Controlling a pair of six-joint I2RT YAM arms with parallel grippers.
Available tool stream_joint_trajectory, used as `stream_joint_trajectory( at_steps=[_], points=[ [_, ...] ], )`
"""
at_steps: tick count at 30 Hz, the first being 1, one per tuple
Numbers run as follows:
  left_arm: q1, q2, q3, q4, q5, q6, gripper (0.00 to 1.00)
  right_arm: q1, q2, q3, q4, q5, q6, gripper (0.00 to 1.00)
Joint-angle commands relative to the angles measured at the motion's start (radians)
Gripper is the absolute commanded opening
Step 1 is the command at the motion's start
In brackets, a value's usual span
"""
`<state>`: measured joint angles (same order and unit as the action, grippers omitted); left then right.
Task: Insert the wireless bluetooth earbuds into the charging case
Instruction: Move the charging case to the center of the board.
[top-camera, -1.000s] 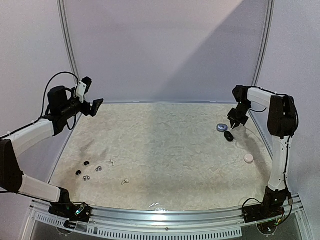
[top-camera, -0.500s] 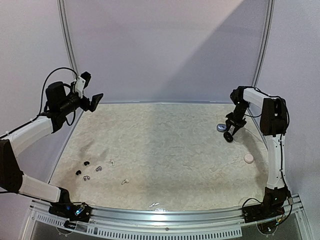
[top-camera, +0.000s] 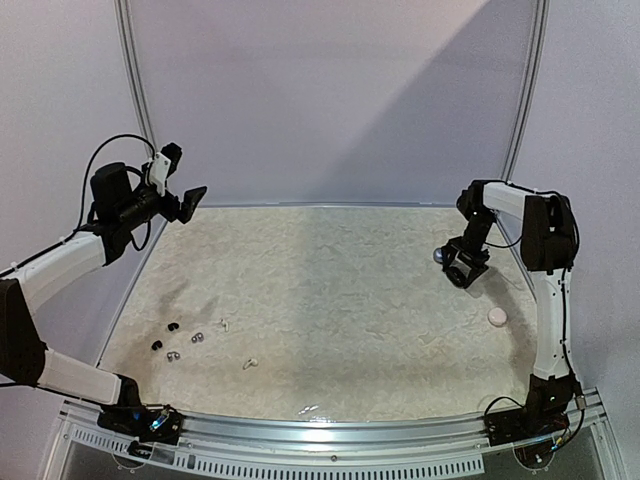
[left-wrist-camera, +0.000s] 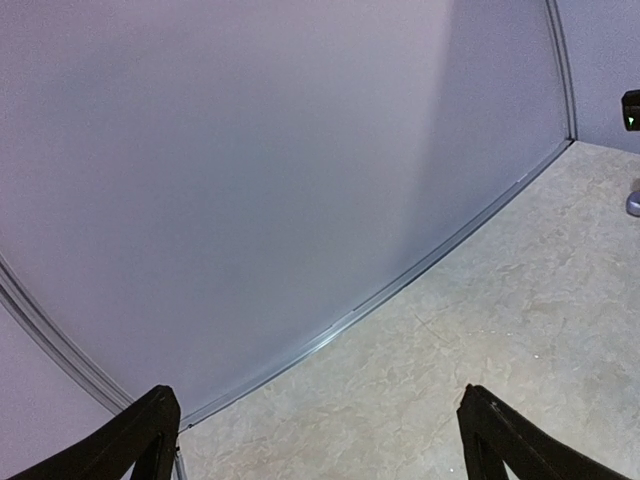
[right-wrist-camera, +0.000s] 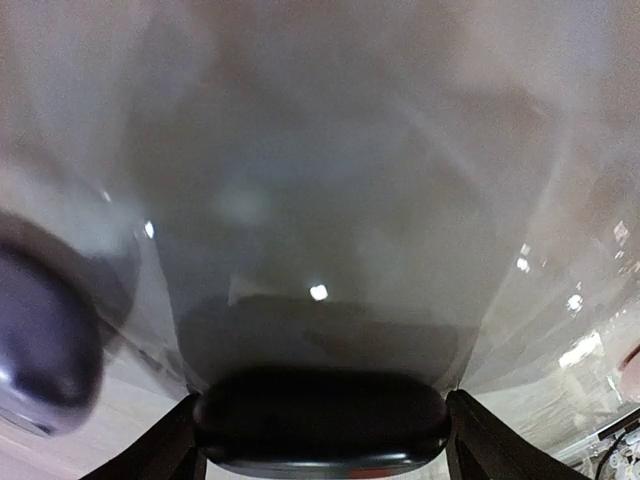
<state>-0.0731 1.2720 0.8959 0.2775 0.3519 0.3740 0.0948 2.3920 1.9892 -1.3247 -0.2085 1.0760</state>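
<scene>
Several tiny earbuds lie at the table's front left: a black pair (top-camera: 172, 326), a silvery pair (top-camera: 197, 337) and a white pair (top-camera: 250, 363). At the far right, my right gripper (top-camera: 463, 270) is down on the table, open. Its fingers (right-wrist-camera: 170, 450) stand at either end of a black charging case (right-wrist-camera: 320, 420). A grey case (top-camera: 439, 254) lies just left of it and shows blurred in the right wrist view (right-wrist-camera: 45, 360). My left gripper (top-camera: 183, 178) hangs open and empty, high at the back left, far from the earbuds.
A pale round case (top-camera: 497, 316) lies near the right edge, in front of the right gripper. The curved back wall and its rail (left-wrist-camera: 400, 285) run behind the table. In the left wrist view the grey case (left-wrist-camera: 633, 203) shows at the far right.
My right gripper has opened and come down over the black case, which now sits between its fingers. The left arm shifted slightly at first and has since held still.
</scene>
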Motion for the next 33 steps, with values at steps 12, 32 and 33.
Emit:
stream_joint_trajectory(
  at_steps=[12, 32, 33],
  points=[
    [0.011, 0.017, 0.021, 0.021, 0.014, 0.008, 0.99, 0.078, -0.150, -0.184, 0.085, 0.065, -0.049, 0.78],
    [0.013, 0.014, 0.026, 0.026, -0.002, 0.027, 0.99, 0.021, -0.082, -0.083, 0.068, 0.078, 0.013, 0.80],
    [0.014, 0.014, 0.027, 0.028, -0.003, 0.028, 0.99, 0.021, -0.082, -0.085, 0.066, 0.078, 0.011, 0.81]
  ],
)
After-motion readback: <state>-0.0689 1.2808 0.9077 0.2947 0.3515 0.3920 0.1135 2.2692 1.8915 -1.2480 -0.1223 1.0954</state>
